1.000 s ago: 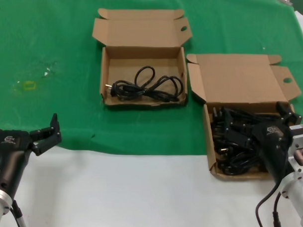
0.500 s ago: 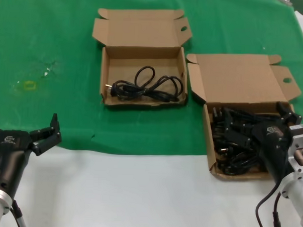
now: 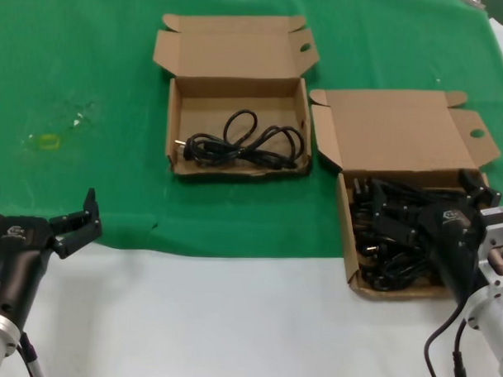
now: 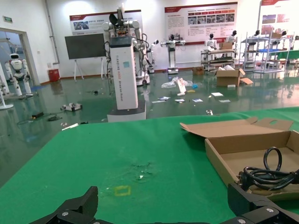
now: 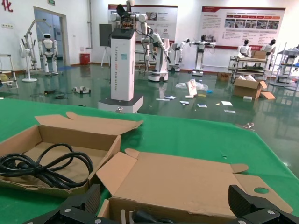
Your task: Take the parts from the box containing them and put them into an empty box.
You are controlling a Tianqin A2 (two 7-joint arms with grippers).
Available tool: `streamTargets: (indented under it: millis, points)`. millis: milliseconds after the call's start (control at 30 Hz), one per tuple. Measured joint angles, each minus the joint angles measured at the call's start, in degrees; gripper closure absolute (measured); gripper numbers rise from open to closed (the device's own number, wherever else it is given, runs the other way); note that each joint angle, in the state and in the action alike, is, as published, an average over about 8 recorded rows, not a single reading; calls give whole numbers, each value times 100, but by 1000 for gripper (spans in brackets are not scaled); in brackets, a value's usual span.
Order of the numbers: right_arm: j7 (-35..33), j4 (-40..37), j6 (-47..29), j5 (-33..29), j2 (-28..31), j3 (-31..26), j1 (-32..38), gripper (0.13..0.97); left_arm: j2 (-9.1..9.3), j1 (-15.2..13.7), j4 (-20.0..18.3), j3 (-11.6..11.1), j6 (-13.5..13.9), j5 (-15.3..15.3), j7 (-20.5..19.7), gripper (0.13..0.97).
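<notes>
The box containing the parts (image 3: pixel 345 241) sits at the right with its lid (image 3: pixel 398 132) open, and a pile of black cords (image 3: pixel 382 234) fills it. My right gripper (image 3: pixel 433 203) hovers open just over that pile, holding nothing; in its wrist view the gripper (image 5: pixel 166 207) faces the lid (image 5: pixel 187 179). The second box (image 3: pixel 173 128) stands farther back and to the left, lid open, with one coiled cord (image 3: pixel 245 143) in it. My left gripper (image 3: pixel 40 204) waits open at the near left, over the edge of the green cloth. Its wrist view shows the gripper (image 4: pixel 163 210) well short of that box (image 4: pixel 224 161).
A green cloth (image 3: pixel 90 67) covers the far part of the table, and bare white table (image 3: pixel 230 320) lies at the front. A small yellow square mark (image 3: pixel 48 140) is on the cloth at the left. Robots and stands fill the hall beyond the table.
</notes>
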Motion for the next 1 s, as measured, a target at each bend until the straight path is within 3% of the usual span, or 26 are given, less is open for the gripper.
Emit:
streamTargets:
  millis: [1000]
  points:
    - [0, 0, 0, 0, 0, 0, 0, 129, 0, 0, 0, 0, 0, 0, 0, 132]
